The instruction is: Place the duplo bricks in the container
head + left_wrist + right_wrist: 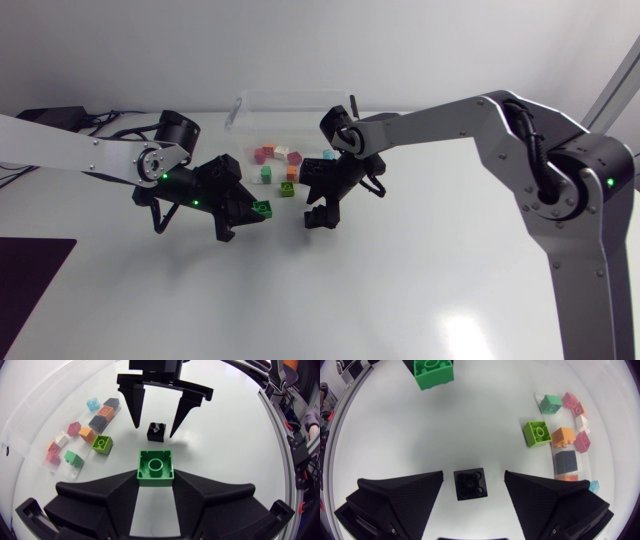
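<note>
My left gripper (256, 212) is shut on a green duplo brick (155, 467), held just above the table with its open underside facing the left wrist camera. Directly opposite it, my right gripper (318, 210) stands open over a small black brick (470, 484), which lies on the table between its two fingers (136, 407) without touching them. The green brick (434, 372) shows ahead of the right gripper (473, 476). A clear plastic container (240, 100) stands at the back of the table. Several loose coloured bricks (280, 165) lie inside it, and a lime one in front of it.
The loose bricks include lime (102, 444), orange (87, 434), pink (74, 428), dark grey (96, 422) and pale blue (92, 404) ones, beside both grippers. A dark mat (30, 270) lies at the front left corner. The two grippers are close together, tip to tip.
</note>
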`<state>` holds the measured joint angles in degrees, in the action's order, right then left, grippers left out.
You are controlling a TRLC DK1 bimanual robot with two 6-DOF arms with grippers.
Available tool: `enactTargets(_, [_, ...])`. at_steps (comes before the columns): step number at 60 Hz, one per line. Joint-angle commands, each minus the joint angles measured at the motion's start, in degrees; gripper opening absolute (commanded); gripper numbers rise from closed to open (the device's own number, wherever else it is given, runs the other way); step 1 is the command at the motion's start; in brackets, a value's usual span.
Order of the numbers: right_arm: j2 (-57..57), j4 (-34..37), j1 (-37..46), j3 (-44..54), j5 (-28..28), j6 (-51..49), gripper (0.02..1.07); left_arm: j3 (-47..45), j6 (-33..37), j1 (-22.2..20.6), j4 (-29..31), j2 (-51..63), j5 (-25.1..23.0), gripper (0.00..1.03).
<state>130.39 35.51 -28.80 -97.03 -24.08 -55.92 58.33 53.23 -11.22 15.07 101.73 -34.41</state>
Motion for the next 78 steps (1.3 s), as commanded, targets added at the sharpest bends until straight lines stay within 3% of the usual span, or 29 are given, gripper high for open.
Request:
enactTargets(1, [3.38,2.9,0.14,-2.28,0.34,-2.53,0.93,-1.72,2.14,-0.55,0.93,-2.07,0.05,0.38])
enactTargets(4, [3.82,3.78,0.14,-2.72,0.43,-3.32,0.92,-1.99,2.14,-0.73,1.19,-2.68,0.22,0.38])
enactTargets(22, [5.14,5.89,0.14,-3.78,0.78,-4.81,0.63,-2.69,2.31,-1.52,3.47,-6.9,1.1,0.38])
enactTargets(34, [5.23,5.89,0.14,-2.19,0.87,-4.9,0.27,-2.51,1.96,-1.87,4.62,-9.18,1.45,0.38])
enactTargets(64, [-11.38,4.57,0.94,14.15,0.96,-4.99,0.25,4.69,-5.16,-2.66,5.5,-13.05,1.54,0.38])
enactTargets(78, [-20.79,4.4,1.55,20.57,-0.71,-4.28,0.25,9.44,-13.07,-3.19,-0.83,-9.54,3.56,0.38])
